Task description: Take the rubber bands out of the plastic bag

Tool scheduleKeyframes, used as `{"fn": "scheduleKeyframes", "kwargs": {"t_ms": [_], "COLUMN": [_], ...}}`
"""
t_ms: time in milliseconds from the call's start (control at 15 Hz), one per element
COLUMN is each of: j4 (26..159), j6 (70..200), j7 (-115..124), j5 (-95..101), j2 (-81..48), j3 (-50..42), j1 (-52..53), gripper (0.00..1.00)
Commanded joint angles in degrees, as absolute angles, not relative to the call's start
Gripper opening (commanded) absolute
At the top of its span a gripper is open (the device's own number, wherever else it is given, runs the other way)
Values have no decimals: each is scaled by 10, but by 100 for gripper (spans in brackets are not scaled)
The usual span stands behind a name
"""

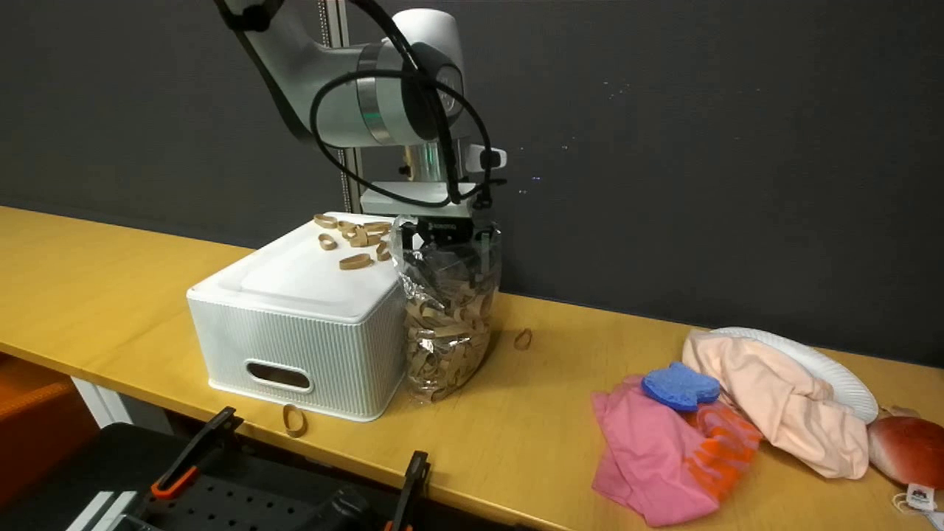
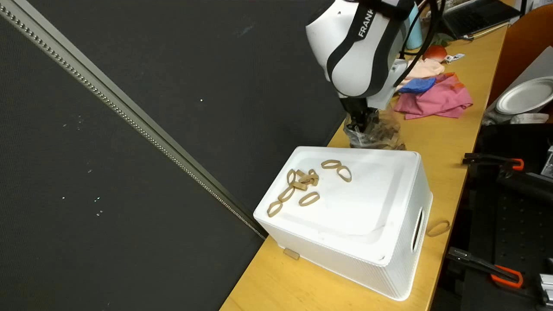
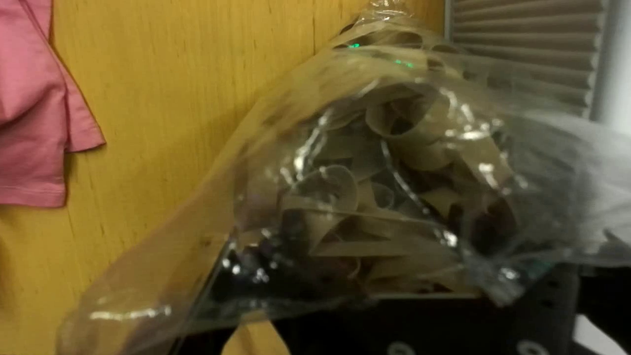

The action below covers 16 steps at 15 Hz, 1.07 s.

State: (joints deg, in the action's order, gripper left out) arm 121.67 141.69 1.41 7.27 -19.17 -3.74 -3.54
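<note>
White-and-grey jointed arm (image 1: 339,118) reaches down over a yellow wooden counter (image 1: 542,420). Its black tool (image 1: 448,254) sits in the mouth of a clear, crinkled plastic bag (image 1: 430,276), film rising around it. It is mostly open, seen through plastic and glare.

Bag upright on the counter, just beside a white ribbed plastic box (image 1: 295,335) with an oblong slot; whether they touch, unclear from here. Most of the tan, flat rubber bands (image 1: 442,358) lie heaped in the bag's lower part, plain through the film.

Outside the bag: a loose scatter of bands (image 1: 360,239) on the box's flat top, some overlapping. One band (image 1: 295,433) near the counter's front edge; another band (image 1: 523,339) near the bag, away from the box; a third band (image 2: 291,253) at the box's foot, on the side away from the bag.

Well apart: a pink-and-orange cloth (image 1: 649,457), a blue piece (image 1: 680,386) on top, peach cloth (image 1: 774,398) beside.
</note>
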Motion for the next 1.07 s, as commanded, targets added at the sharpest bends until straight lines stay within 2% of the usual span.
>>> {"fn": "scheduleKeyframes", "kwargs": {"t_ms": [0, 267, 667, 733, 800, 1000], "j4": [1192, 1182, 1200, 1202, 1204, 1210], "j6": [1414, 1413, 1419, 1419, 1421, 1424], "j7": [4, 5, 7, 5, 6, 4], "j5": [67, 68, 74, 72, 72, 71], "j2": [-224, -239, -252, -251, -249, -240], "j3": [-35, -36, -42, -41, -42, -44], "j1": [-31, -28, -27, -28, -29, -31], "gripper": [66, 73, 75, 66, 48, 24]}}
